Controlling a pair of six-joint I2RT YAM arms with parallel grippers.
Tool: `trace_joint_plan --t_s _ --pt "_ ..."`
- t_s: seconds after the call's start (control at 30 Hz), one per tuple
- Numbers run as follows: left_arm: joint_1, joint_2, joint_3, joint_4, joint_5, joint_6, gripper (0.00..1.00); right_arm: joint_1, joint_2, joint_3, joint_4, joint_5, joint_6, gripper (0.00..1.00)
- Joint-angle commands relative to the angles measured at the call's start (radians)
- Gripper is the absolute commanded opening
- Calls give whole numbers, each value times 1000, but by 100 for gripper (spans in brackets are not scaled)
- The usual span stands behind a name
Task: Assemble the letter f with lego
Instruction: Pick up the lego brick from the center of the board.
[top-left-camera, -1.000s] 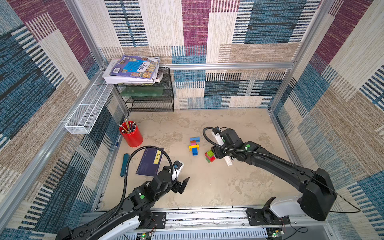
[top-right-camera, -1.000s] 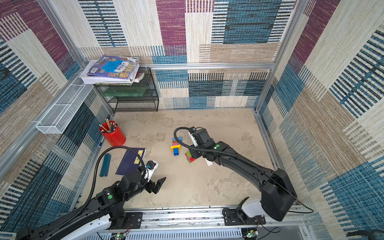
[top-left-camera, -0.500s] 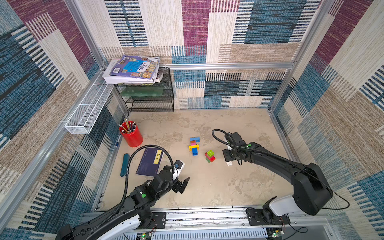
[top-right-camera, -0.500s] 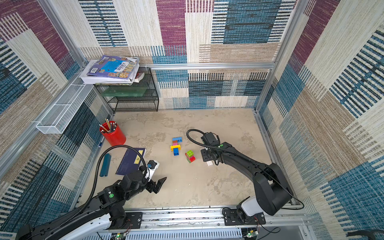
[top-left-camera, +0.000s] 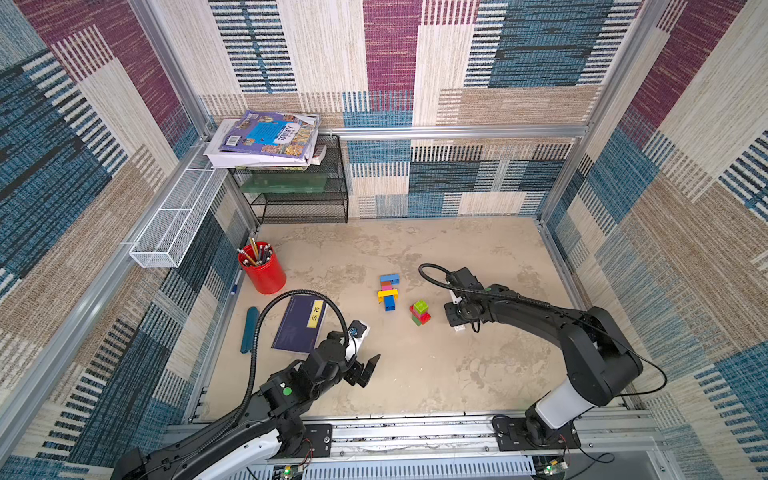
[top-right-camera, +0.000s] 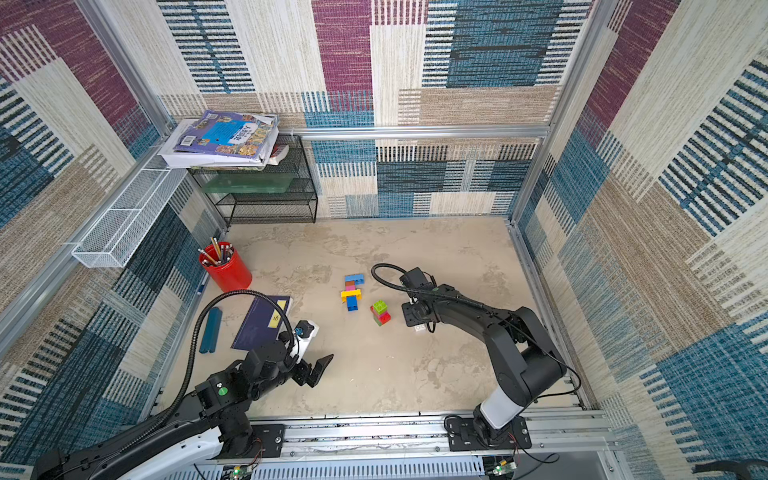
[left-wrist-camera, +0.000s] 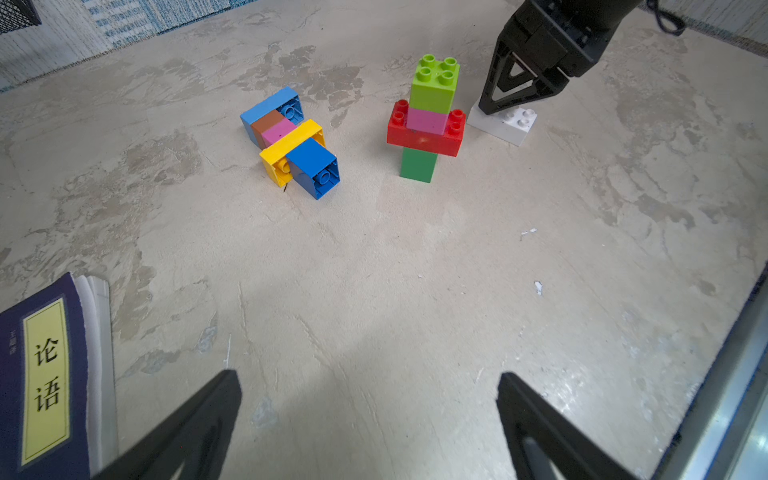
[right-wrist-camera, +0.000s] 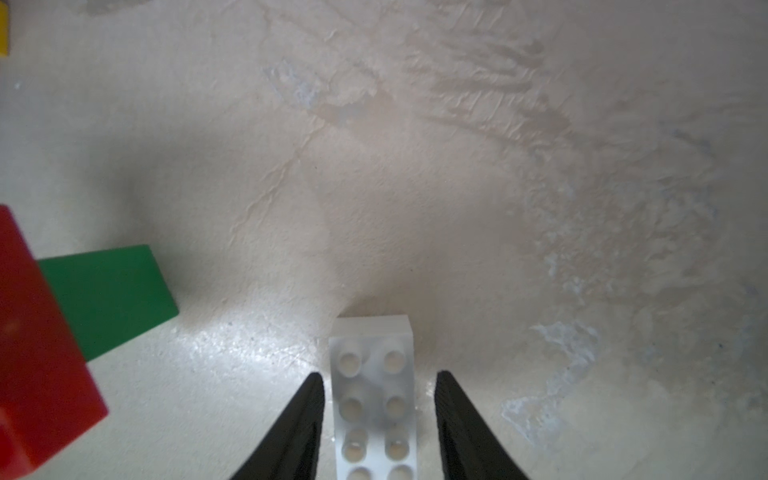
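pencil cup: red pencil cup (top-left-camera: 264, 274) near the left wall, stuffed with pencils (top-left-camera: 254, 254), tips poking out the top
rack: black mesh rack (top-left-camera: 299, 199) in the back corner, pile of books (top-left-camera: 266, 139) on top, something flat and green (top-left-camera: 286, 183) on the shelf under that, can't tell what it is
white brick: white brick (right-wrist-camera: 374, 399), a 2x4, sits flat on the table (top-left-camera: 415, 374), studs up, just beside the upright stack (left-wrist-camera: 426, 120) (green, red, pink, lime from the bottom)
right gripper: right gripper (right-wrist-camera: 379, 376) is down over the white brick, its fingers (right-wrist-camera: 303, 415) one on each long side, thin gap showing on both, so apart and not pinching
left gripper: left gripper (left-wrist-camera: 368, 376) spread wide with nothing in it, low over bare table, well apart from the bricks
other lego: lying stack (left-wrist-camera: 291, 139) on its side, light blue, brown, pink, yellow, blue, near the upright stack but not touching
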Motion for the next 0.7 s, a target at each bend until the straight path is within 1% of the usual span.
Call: trace_joint_plan --t_s 0.0,0.3,0.5,0.67 --pt "0 0 7 21 7 2 99 -5 11 0 37 -20 -8 47" --pt "-1 4 8 20 9 2 99 -11 42 6 52 -41 -19 42" --pt "0 7 8 23 8 2 99 -22 44 6 54 -61 -27 34" --pt "-1 9 8 22 9 2 99 -28 68 11 53 -80 -30 36"
